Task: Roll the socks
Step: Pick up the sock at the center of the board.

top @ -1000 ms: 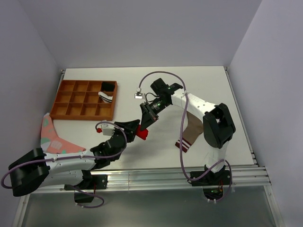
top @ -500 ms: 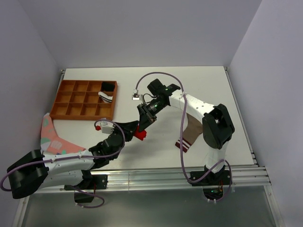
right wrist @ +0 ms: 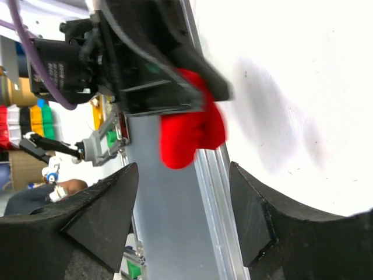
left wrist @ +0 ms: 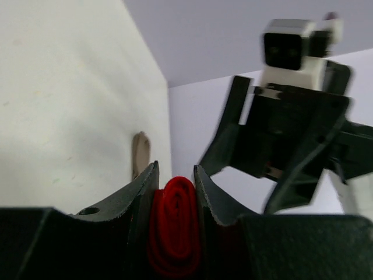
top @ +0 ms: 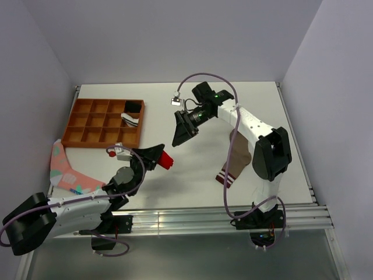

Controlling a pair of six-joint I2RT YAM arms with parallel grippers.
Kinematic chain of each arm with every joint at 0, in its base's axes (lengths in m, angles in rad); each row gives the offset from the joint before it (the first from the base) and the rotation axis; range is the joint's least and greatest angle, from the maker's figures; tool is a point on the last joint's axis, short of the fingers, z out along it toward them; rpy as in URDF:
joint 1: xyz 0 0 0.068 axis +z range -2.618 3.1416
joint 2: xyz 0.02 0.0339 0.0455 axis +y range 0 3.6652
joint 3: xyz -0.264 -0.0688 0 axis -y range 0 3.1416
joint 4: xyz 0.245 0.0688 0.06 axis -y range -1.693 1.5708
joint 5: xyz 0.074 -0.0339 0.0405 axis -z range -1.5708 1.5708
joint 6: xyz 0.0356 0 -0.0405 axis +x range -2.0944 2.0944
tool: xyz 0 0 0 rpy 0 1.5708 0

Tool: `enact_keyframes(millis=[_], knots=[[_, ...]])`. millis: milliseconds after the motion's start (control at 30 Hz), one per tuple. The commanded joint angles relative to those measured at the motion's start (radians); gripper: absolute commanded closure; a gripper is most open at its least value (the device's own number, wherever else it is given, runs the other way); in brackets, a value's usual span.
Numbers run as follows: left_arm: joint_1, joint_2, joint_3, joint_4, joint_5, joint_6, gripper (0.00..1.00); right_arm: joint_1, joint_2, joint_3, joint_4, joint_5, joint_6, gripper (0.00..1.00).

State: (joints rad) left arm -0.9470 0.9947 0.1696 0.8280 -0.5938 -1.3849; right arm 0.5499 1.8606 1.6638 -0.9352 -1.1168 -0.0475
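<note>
A second ago both arms were crowded over the red sock [top: 166, 160], the right gripper [top: 179, 139] pinched on it. Now that gripper has let go. Its jaws stand wide apart and it has swung up and back toward the middle of the table [top: 274, 116], well clear of the bundle.

The left gripper [top: 158, 156], which was wider a moment back, has closed in and alone carries the sock. From its wrist camera the red fabric sits as a tight coil clamped between the two fingers [left wrist: 144, 192]. The right wrist view shows the same red lump [right wrist: 192, 131] sticking out past the dark jaws, with a shadow on the table beyond, so I'd say it is held off the surface rather than resting on it.

That looks like a finished hand-over: one sock is rolled and secured in a single grip. The coil is soft, though, and only the squeeze keeps it wound — ease off carelessly and it could spring loose.

The other half of the job is untouched. The tan-brown sock [top: 240, 154] lies flat under the right arm, striped cuff toward the near edge, not rolled at all. A wooden compartment tray [top: 99, 144] sits at the far left with a couple of items already in it, and a pink patterned sock [top: 63, 169] lies beside the left arm — the tray seems the likely place for the red roll, though that is my guess.
</note>
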Motion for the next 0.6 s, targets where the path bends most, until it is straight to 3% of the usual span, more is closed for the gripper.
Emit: enact_keyframes(millis=[0, 167, 567], knots=[[0.022, -0.037, 0.027, 0.220, 0.068, 0.161, 1.00, 0.002, 0.028, 0.056, -0.054, -0.080, -0.005, 0.28], [0.051, -0.030, 0.039, 0.338, 0.130, 0.215, 1.00, 0.007, 0.063, 0.198, -0.125, -0.140, -0.038, 0.25], [0.123, 0.041, 0.140, 0.491, 0.295, 0.284, 1.00, 0.074, 0.061, 0.217, -0.068, -0.216, 0.027, 0.20]])
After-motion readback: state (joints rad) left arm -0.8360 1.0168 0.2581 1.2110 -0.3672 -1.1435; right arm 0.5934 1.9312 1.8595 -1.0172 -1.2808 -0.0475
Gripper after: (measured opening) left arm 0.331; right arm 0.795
